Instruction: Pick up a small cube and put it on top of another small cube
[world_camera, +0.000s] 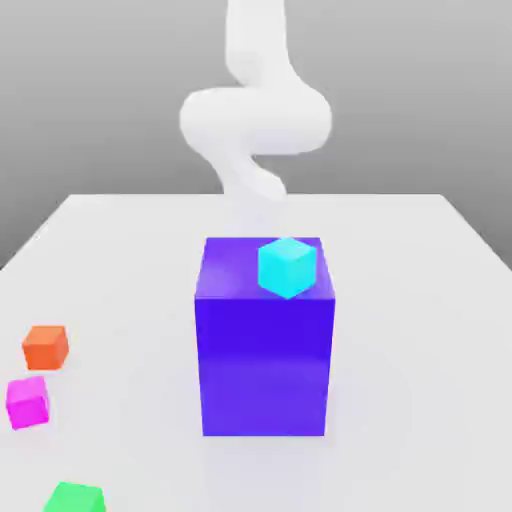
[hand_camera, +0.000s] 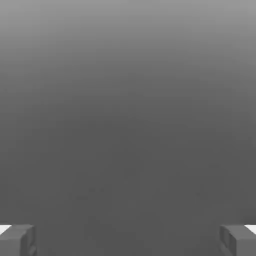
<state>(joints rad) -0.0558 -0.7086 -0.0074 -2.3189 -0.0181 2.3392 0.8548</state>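
Magenta cube (world_camera: 28, 403): small, exterior view, between 8 and 9 o'clock of the block.
Orange cube (world_camera: 45, 348): 9 o'clock.
Green cube (world_camera: 75, 499): between 7 and 8 o'clock.
White arm (world_camera: 255, 120): 12 o'clock; gripper (hand_camera: 128, 241) open, 2 fingers wide apart.
Tall blue block (world_camera: 265, 365): upright.
Cyan cube (world_camera: 287, 267): over its top face.

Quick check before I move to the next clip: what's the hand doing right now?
Hand: open, fingers wide apart, nothing between them.
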